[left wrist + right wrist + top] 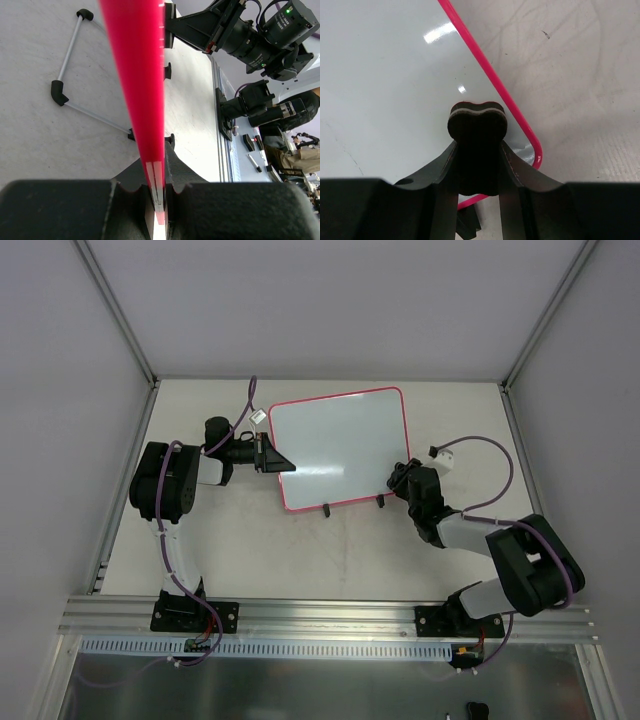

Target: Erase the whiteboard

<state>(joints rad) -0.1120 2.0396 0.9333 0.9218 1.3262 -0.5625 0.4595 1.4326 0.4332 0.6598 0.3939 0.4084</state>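
The whiteboard [340, 445] lies in the middle of the table, glossy white in a pink-red frame, with two black feet [327, 508] on its near edge. My left gripper [278, 462] is shut on the board's left edge. In the left wrist view the red frame [135, 75] runs edge-on out of the gripper [159, 200]. My right gripper [398, 480] is at the board's near right corner, shut on the dark bone-shaped eraser [477, 125]. In the right wrist view the eraser is over the white surface [385, 75], just inside the rounded corner.
A metal rail [330, 615] runs along the near table edge by the arm bases. Grey enclosure walls stand left, right and behind. A white cable connector [441, 454] hangs right of the board. The right arm [250, 35] shows in the left wrist view.
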